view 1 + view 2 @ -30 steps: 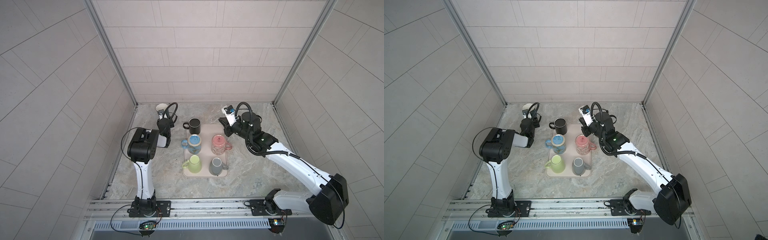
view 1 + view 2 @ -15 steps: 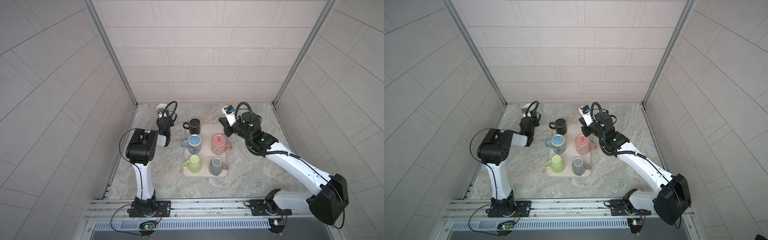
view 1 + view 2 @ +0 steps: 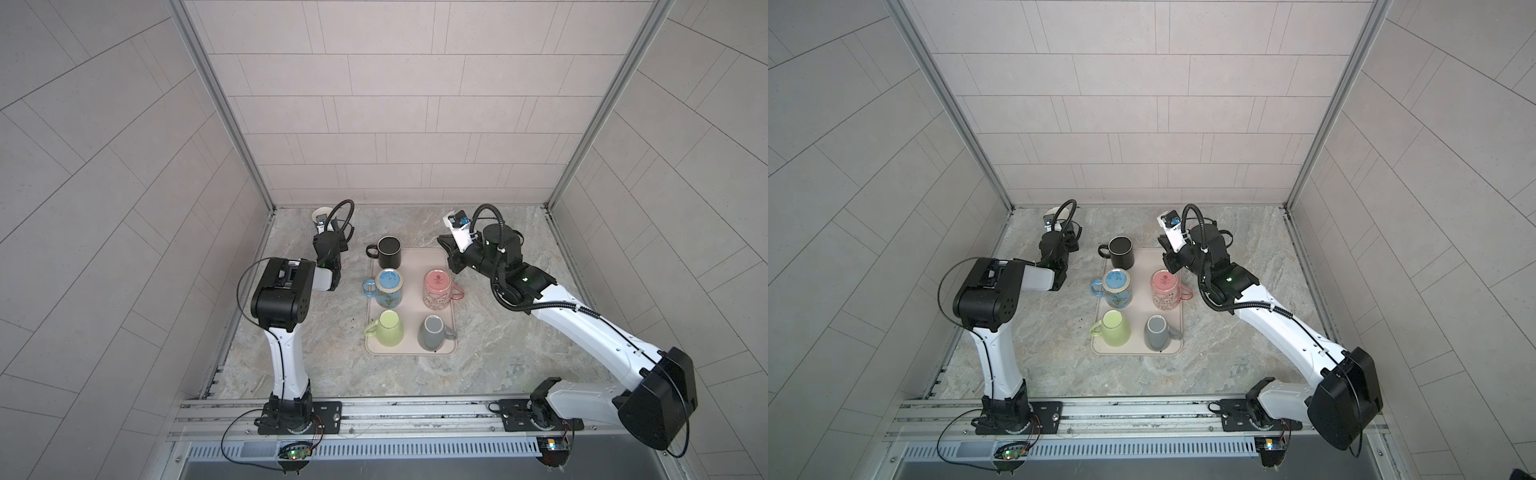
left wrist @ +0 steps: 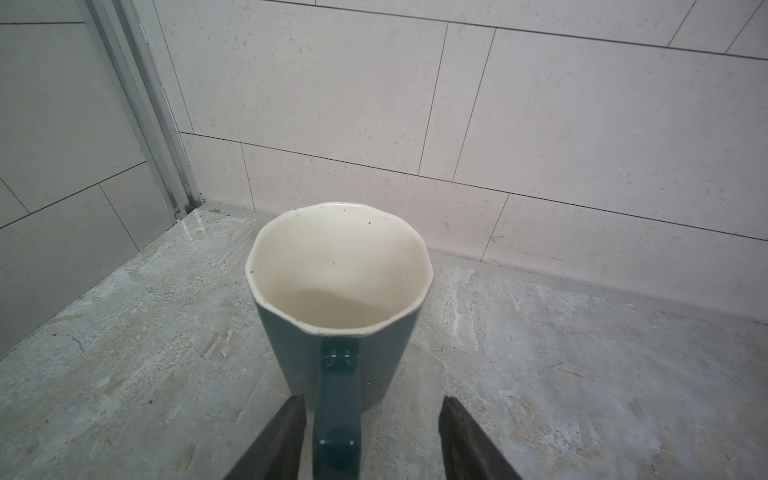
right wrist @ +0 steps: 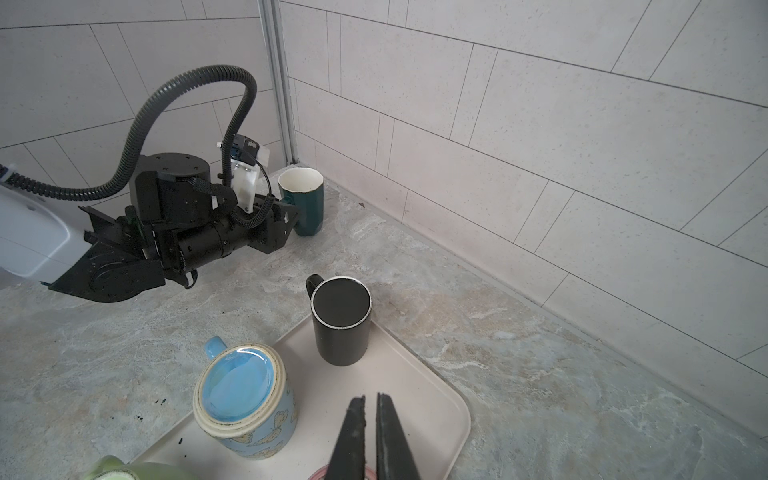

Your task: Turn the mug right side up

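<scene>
By the back wall (image 4: 498, 104), left gripper (image 4: 372, 401) straddles mug (image 4: 338, 257) handle (image 4: 336, 399), half-open, apparently not gripping.

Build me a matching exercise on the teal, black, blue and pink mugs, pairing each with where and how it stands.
Things:
1. teal mug
2. black mug
3. blue mug
4. pink mug

States:
A. upside down on the tray, handle to the right in both top views
B. upright on the table, off the tray
C. upright at the tray's far corner
D. upside down on the tray, handle to the left in both top views

Pairs: 1-B, 2-C, 3-D, 4-A
</scene>
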Controlling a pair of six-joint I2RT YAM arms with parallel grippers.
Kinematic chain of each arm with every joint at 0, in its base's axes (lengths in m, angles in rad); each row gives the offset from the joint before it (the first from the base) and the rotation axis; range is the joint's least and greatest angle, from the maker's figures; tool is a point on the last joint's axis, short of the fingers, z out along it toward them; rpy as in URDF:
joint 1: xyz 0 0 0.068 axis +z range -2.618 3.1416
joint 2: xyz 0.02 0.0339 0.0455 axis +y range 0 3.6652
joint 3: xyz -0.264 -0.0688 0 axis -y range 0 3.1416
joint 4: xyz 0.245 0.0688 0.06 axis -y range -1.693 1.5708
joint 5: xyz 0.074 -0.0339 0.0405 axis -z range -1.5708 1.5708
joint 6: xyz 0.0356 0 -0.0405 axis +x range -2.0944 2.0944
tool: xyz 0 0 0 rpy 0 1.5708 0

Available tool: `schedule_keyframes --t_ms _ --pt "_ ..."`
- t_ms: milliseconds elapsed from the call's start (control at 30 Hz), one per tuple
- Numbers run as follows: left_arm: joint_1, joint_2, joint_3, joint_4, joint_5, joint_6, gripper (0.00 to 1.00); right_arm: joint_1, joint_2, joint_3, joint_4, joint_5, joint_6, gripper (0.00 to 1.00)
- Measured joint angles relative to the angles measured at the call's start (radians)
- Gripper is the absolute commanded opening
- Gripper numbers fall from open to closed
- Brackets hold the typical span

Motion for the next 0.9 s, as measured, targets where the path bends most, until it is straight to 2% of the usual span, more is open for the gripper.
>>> schedule_keyframes --t_ms 733,900 --pt "0.0 -0.033 0.035 -0.088 0.001 -0.009 0.56 0.0 0.002 -0.011 0.001 0.0 0.01 0.08" --pt "0.0 -0.04 0.061 -0.155 0.002 -0.019 0.56 0.0 0.002 -0.011 0.001 0.0 0.011 0.08"
